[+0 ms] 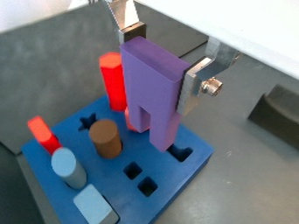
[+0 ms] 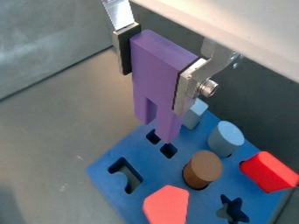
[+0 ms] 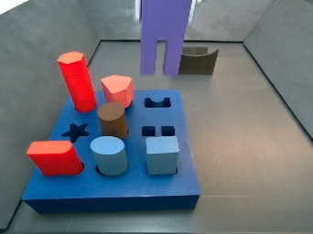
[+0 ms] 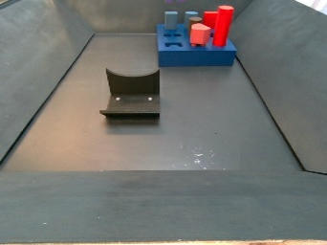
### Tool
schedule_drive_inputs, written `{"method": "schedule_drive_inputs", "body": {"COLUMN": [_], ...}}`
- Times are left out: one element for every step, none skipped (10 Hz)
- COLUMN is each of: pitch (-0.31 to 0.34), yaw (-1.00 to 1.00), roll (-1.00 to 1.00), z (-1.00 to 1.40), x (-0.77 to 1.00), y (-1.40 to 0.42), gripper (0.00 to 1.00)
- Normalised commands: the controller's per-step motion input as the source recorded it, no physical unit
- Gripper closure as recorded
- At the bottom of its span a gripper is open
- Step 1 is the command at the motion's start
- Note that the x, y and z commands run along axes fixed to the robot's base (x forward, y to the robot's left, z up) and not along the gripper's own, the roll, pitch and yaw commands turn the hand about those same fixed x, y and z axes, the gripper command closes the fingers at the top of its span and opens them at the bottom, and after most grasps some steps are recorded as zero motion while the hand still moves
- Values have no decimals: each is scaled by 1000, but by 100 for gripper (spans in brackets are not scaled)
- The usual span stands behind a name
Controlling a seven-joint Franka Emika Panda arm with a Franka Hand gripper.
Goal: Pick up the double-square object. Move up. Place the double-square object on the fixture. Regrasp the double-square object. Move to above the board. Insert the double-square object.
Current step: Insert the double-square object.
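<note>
I have the end effector (image 1: 156, 63) closed on the double-square object (image 1: 153, 87), its silver plates pressed against the two flanks of the purple block near its upper end, as both wrist views show (image 2: 158, 68). The block hangs upright with its forked lower end pointing down over the board (image 1: 193, 166), near the row of dark cut-outs along one edge; in a wrist view its tip sits just above one of those holes, though I cannot tell whether it touches the board yet. In a side view the double-square object (image 3: 163, 35) hangs over the far end of the board (image 3: 116, 187), with the end effector itself cut off by the frame. On the board I see a tall red peg (image 3: 76, 80), a shorter red peg (image 3: 117, 89), a brown cylinder (image 3: 112, 119), a red block (image 3: 53, 156), a light blue cylinder (image 3: 109, 155) and a light blue cube (image 3: 163, 154). The fixture (image 4: 130, 93) stands alone on the floor, well apart from the board.
</note>
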Motion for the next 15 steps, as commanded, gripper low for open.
{"method": "schedule_drive_inputs", "body": {"pitch": [-127,-96,-96,-100,-94,-73,-43,-29,-11,0,0,0,0,79,26], "yaw": [189,149,49,0,0,0,6,54,97,103,94,63,0,0,0], "roll": [0,0,0,0,13,71,180,214,227,214,161,67,11,90,51], "z": [-743,-666,-669,-660,-651,-591,-491,-423,-283,-231,-191,-129,-77,0,0], "x": [-3,0,0,0,9,34,11,0,0,0,0,51,120,100,34], "y": [-109,-134,-154,-174,-194,-206,-220,-203,-189,-160,-100,-3,0,0,0], "gripper": [100,100,100,100,100,100,100,100,100,100,100,100,100,100,100]}}
